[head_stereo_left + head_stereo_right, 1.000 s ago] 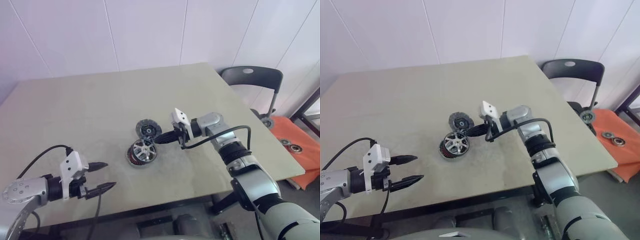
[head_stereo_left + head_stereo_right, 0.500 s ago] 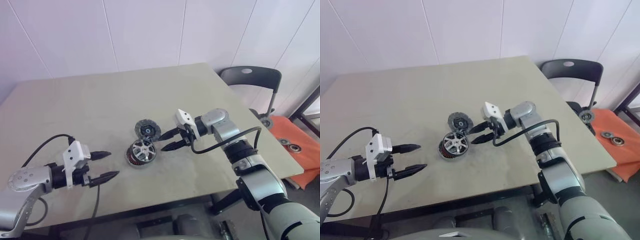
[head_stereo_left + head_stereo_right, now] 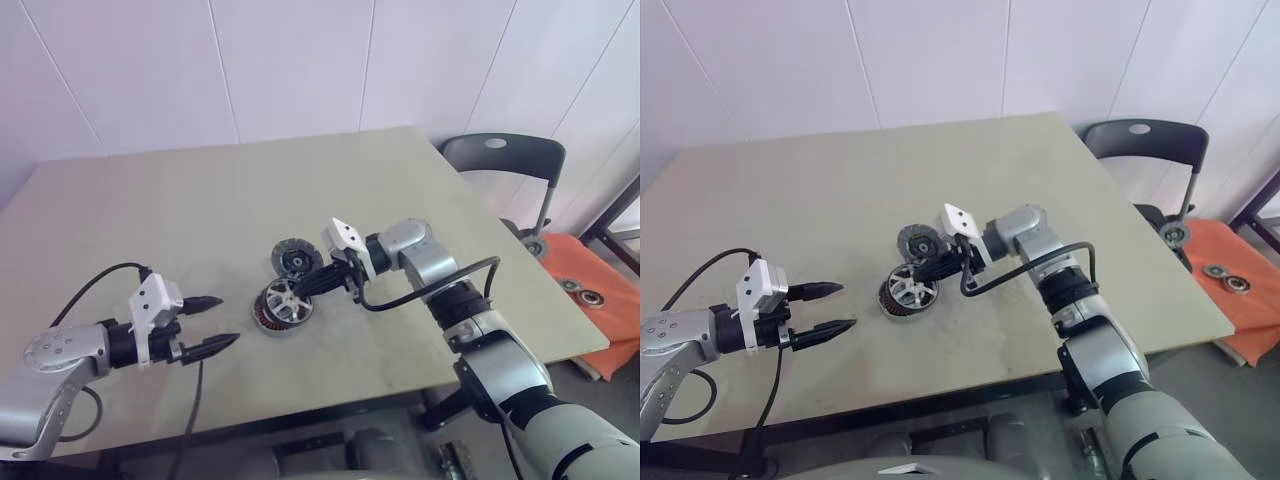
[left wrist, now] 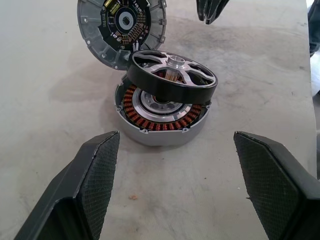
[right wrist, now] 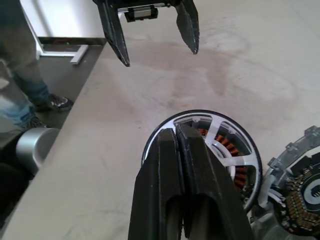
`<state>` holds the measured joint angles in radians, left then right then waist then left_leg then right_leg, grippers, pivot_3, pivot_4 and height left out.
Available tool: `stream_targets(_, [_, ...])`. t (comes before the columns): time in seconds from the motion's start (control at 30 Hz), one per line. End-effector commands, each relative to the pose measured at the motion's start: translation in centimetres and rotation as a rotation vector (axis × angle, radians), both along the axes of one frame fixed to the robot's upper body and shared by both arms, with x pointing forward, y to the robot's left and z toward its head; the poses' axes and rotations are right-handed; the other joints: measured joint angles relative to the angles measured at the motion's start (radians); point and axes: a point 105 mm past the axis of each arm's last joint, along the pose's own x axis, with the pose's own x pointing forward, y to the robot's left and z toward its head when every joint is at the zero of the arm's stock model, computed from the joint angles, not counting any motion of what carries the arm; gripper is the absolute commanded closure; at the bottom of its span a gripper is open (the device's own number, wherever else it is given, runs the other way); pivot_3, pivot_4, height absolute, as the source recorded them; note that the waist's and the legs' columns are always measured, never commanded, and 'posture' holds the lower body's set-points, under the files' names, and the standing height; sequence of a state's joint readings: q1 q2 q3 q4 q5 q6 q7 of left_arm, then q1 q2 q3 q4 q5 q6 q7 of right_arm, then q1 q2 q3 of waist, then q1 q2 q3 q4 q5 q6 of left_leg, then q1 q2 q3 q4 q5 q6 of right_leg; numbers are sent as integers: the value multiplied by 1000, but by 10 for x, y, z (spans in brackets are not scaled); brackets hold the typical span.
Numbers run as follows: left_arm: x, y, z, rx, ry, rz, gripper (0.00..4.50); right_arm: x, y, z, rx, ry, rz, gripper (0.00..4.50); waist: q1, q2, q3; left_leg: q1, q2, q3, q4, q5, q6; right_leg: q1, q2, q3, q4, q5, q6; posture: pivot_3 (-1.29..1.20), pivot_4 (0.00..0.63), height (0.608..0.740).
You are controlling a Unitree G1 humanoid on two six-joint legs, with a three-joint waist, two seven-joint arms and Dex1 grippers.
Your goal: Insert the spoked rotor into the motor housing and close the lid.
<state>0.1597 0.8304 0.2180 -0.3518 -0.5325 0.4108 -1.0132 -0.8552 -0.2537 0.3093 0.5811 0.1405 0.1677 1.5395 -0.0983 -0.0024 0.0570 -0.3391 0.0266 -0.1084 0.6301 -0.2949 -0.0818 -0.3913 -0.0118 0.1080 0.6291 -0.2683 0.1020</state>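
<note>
The spoked rotor [image 4: 172, 75] lies tilted on the motor housing [image 4: 160, 120], one side raised above the copper windings. The lid [image 4: 122, 25] lies just behind them, its circuit-board side up. My right gripper [image 3: 300, 288] is shut with nothing between its fingers, and its tips [image 5: 178, 132] hang over the rotor's rim. My left gripper [image 3: 222, 320] is open, held level near the table's front edge and pointing at the housing from a hand's width away. The right wrist view looks across the rotor to the open left gripper [image 5: 150, 35].
The beige table [image 3: 150, 210] carries nothing else. A dark chair [image 3: 505, 160] stands at its right end, with an orange mat [image 3: 590, 280] holding round parts on the floor beyond. A person's legs [image 5: 20, 80] stand beside the table's edge.
My right gripper opened, then shut again, and swung left so its tips now hang over the rotor. The left gripper edged a little toward the housing, still open.
</note>
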Motion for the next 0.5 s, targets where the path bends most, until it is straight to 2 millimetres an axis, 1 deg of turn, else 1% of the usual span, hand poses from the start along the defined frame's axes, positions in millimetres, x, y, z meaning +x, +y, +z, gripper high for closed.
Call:
stream_targets(0.03, [4,2,6,-1,-23,16,619,-3,7,15,2,-33,45,4479,0,0,0,0,0,0,0,0,0,0,0,0,0,0,0,0,0,740])
stream_targets(0.07, [4,2,6,0,-24,18,619,-4,8,13,-5,-25,48,4479,0,0,0,0,0,0,0,0,0,0,0,0,0,0,0,0,0,740])
stream_targets(0.23, [3,1,6,-4,-23,22,619,-3,15,-12,-87,-23,37,4479,-2,0,0,0,0,0,0,0,0,-1,0,0,1,0,0,0,0,740])
stream_targets(0.3, [3,1,5,-8,-23,29,619,-5,18,-16,-93,-21,44,4479,-2,0,0,0,0,0,0,0,0,-1,0,0,1,0,0,0,0,740])
stream_targets(0.5, [3,1,4,-19,-21,44,619,-5,30,-17,-81,-29,46,4479,-2,0,0,0,0,0,0,0,0,-1,0,0,1,0,0,0,0,740])
